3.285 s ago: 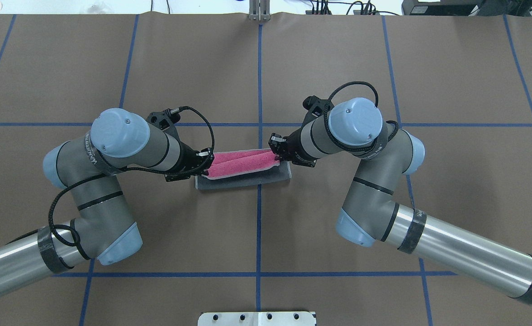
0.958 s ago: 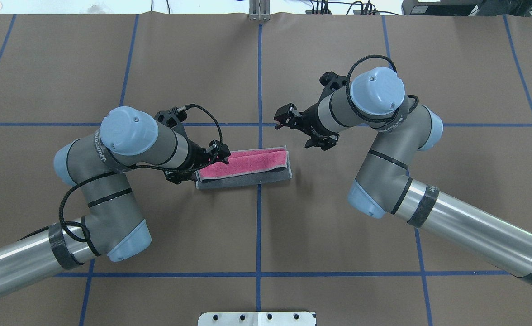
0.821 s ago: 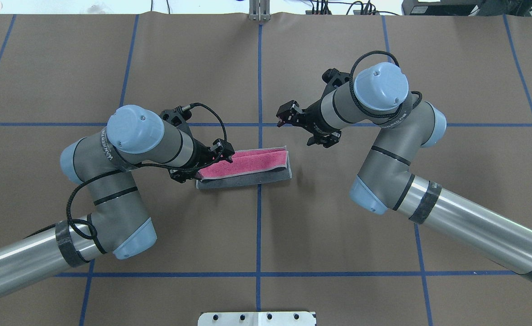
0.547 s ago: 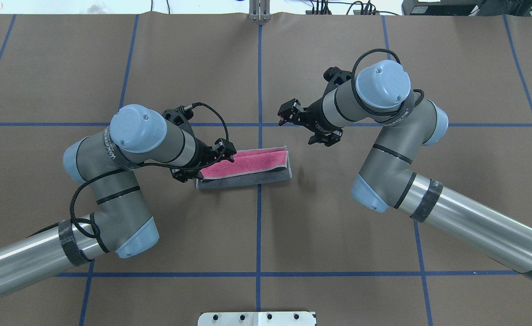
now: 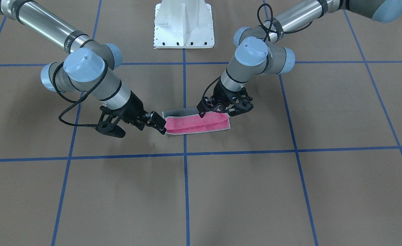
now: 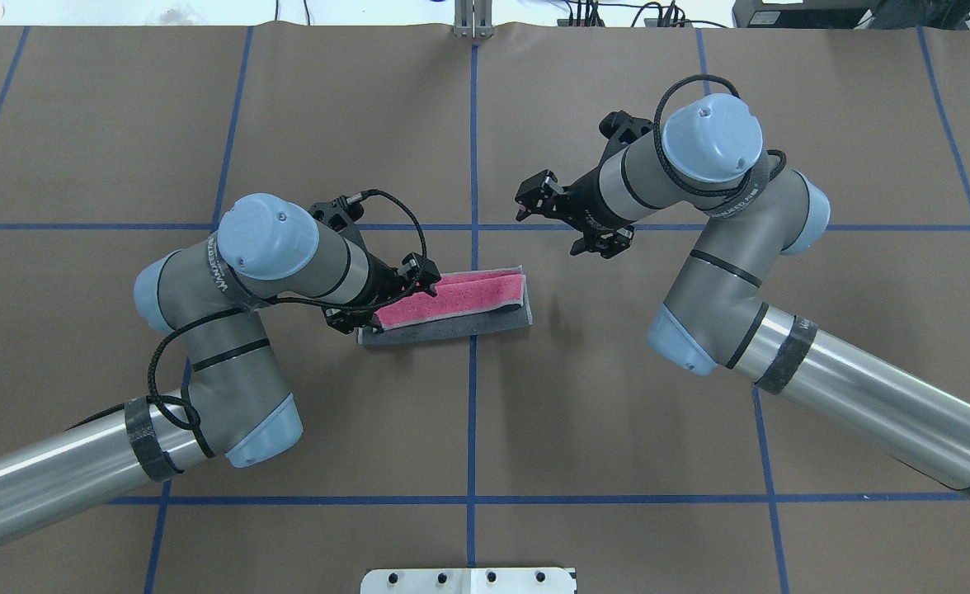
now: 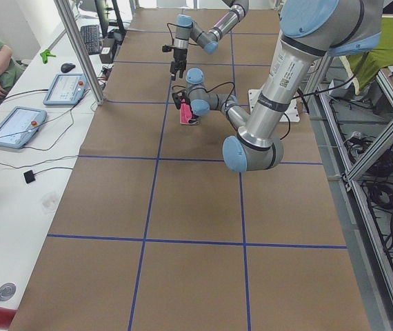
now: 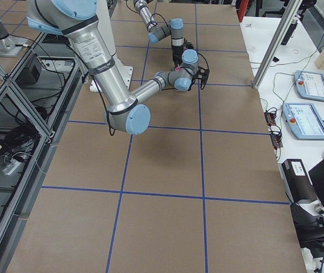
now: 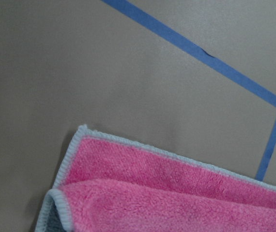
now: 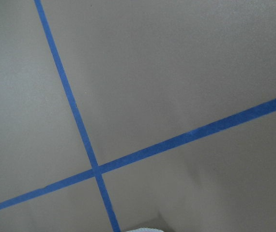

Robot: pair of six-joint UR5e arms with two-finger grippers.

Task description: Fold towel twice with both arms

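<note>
The towel (image 6: 460, 301) lies folded into a narrow strip near the table's middle, a pink face on top and a dark grey band along the near side. It also shows in the front view (image 5: 197, 123) and the left wrist view (image 9: 176, 193), where a pink corner with light edging rests flat. My left gripper (image 6: 426, 278) hovers over the strip's left end, jaws apart, holding nothing. My right gripper (image 6: 532, 200) is open and empty, raised beyond the strip's right end and clear of it. It also shows in the front view (image 5: 157, 123).
Blue tape lines (image 6: 473, 165) cross the brown table cover. The white pedestal base (image 5: 184, 24) stands at the robot's side of the table. Tablets (image 7: 65, 88) and a seated person are off the table's far edge in the left side view.
The right gripper let go of the towel's right end and rose away toward the far right. The left gripper slid a little to the right over the strip. The towel stayed in place.
</note>
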